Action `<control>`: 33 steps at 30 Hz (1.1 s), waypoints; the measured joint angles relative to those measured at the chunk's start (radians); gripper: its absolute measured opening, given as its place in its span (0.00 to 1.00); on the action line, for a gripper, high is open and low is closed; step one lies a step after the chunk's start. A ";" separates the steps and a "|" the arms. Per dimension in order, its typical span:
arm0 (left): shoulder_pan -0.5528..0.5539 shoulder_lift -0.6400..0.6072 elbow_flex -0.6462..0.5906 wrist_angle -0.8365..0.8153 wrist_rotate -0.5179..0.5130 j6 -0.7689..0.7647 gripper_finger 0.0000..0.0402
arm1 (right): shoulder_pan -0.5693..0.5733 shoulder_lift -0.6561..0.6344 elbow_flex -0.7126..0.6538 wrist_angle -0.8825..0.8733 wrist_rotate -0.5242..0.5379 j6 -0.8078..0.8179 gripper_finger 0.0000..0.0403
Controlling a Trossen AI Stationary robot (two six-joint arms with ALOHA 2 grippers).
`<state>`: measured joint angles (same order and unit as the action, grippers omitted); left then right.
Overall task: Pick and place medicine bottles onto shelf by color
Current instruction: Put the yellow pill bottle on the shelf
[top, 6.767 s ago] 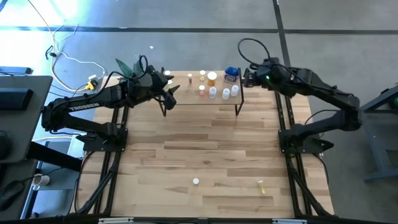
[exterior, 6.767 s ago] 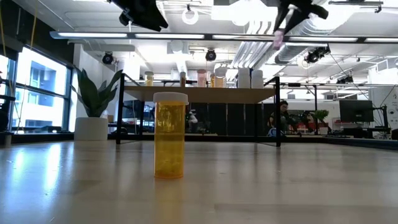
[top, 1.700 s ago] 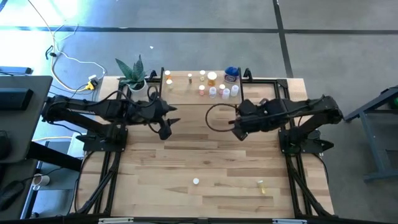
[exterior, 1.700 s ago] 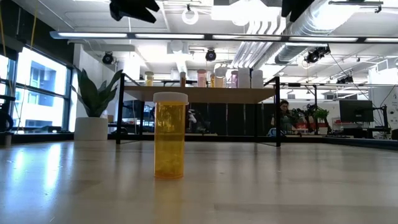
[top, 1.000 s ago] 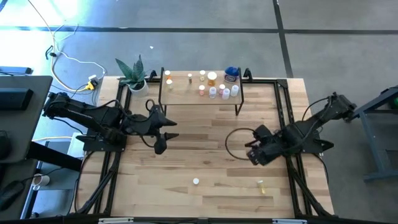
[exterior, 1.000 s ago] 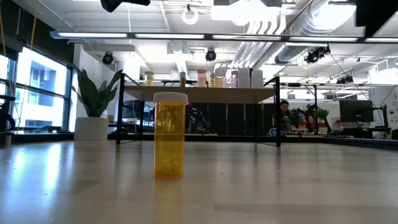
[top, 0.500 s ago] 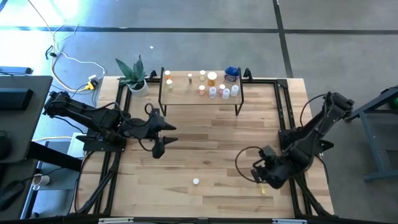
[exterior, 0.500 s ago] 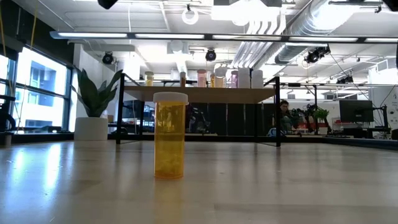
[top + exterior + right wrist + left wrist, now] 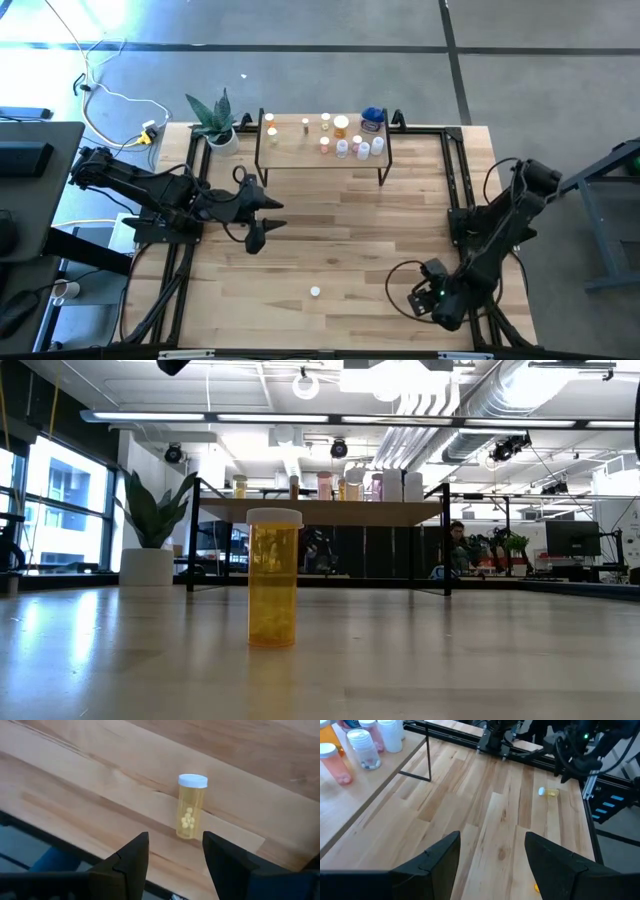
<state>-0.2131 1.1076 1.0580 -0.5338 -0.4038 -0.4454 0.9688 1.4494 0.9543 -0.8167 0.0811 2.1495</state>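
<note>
Two grippers: both parted, both empty.
Right gripper (image 9: pixel 172 852): low over the desk's (image 9: pixel 330 250) near right corner, fingers apart, nothing between them; yellow vial (image 9: pixel 190 805) lying just ahead of the fingertips, white cap on, not touched.
Left gripper (image 9: pixel 492 855): hanging above the desk's left middle, fingers part open, holding nothing.
Shelf (image 9: pixel 300 150): at the desk's far edge, carrying a cluster of small bottles (image 9: pixel 345 140) and a larger blue bottle (image 9: pixel 372 120) near its right end.
Loose bottles: white-capped bottle (image 9: pixel 315 292) upright near the near edge, centre; same one filling the low view as an amber bottle (image 9: pixel 273 577).
Plant (image 9: pixel 215 115): at the far left corner, beside the shelf.
Hidden or unclear: yellow vial covered by the right arm in the high view; individual bottle colours on the shelf hard to sort from above; only a scrap of the left arm cut off at the low view's top edge.
Change: right gripper moved from mid-desk a second ago down to the near right corner; left gripper hardly shifted.
</note>
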 joint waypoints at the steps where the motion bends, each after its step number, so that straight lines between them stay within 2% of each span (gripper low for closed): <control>1: 0.000 0.000 0.000 0.000 0.000 0.000 0.53 | 0.001 0.017 0.000 0.010 -0.003 0.000 0.44; 7: 0.000 0.000 0.000 0.000 0.000 0.000 0.53 | 0.000 0.106 0.001 0.057 -0.006 0.001 0.44; 12: 0.000 0.000 0.000 0.000 0.000 0.000 0.53 | 0.000 0.177 0.001 0.059 -0.067 -0.001 0.44; 22: 0.000 0.000 0.000 0.000 0.000 -0.013 0.53 | 0.000 0.278 0.002 0.093 -0.082 -0.003 0.43; 28: 0.000 0.000 0.000 0.000 0.008 -0.033 0.53 | 0.000 0.282 0.003 0.096 -0.086 0.000 0.29; 33: 0.004 0.000 0.000 -0.001 0.028 -0.116 0.53 | 0.000 0.285 0.033 0.105 -0.071 -0.012 0.18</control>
<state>-0.2092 1.1076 1.0580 -0.5346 -0.3759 -0.5610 0.9688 1.7344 0.9875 -0.7112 0.0105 2.1374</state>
